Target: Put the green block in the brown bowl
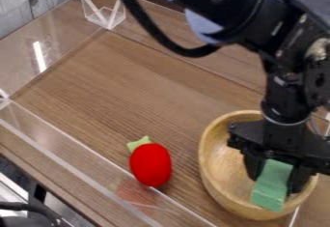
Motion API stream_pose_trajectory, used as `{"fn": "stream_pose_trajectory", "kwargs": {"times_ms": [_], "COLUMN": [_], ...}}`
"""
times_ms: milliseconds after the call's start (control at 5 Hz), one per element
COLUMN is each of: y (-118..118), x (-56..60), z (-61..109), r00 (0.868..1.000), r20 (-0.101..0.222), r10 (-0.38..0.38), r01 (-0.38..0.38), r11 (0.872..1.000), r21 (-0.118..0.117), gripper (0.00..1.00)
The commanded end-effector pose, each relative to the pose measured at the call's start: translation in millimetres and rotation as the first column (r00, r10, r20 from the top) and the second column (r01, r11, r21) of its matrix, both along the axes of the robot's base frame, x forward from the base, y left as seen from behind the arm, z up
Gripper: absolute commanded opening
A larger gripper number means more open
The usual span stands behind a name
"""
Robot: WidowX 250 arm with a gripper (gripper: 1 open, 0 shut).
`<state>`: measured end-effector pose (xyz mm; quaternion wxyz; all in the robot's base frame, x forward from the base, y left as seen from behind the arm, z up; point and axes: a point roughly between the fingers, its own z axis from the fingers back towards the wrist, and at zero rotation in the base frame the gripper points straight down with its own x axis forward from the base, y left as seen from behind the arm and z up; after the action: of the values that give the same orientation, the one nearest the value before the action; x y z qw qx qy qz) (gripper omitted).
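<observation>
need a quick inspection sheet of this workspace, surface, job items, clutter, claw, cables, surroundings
surface: wooden table with visible grain, fenced by a clear plastic wall along the near and left edges
job's things: green block held in the claw, hanging inside the brown bowl, not yet released; whether it touches the bowl floor cannot be told
clutter: red strawberry toy with a green top, on the table left of the bowl, apart from it
grippers: claw pointing down into the bowl, shut on the green block
cables: dark cable looping along the arm at the top
surroundings: clear plastic bracket at the far corner; beyond the enclosure too little shows to tell
</observation>
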<state>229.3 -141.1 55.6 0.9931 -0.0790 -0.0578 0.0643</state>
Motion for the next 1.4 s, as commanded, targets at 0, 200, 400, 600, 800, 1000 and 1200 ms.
{"fn": "stream_pose_trajectory", "kwargs": {"times_ms": [0,200,400,600,800,1000,1200], "y": [13,18,19,6,-5,-10,-13], "x": [1.9,6.4,11.5,19.0,19.3,20.3,20.9], "z": [7.1,15.5,21.6,25.6,26.1,20.2,15.8], "r00": [0.998,0.999,0.999,0.995,0.981,0.988,0.995], "r20": [0.044,0.047,0.052,0.060,0.057,0.052,0.052], "r10": [0.050,0.027,0.003,-0.085,-0.187,-0.145,-0.091], "r01": [-0.049,-0.026,-0.002,0.087,0.188,0.146,0.092], "r11": [0.999,1.000,1.000,0.996,0.982,0.989,0.995], "r21": [-0.016,-0.016,-0.021,-0.031,-0.029,-0.030,-0.028], "gripper": [0.00,0.00,0.00,0.00,0.00,0.00,0.00]}}
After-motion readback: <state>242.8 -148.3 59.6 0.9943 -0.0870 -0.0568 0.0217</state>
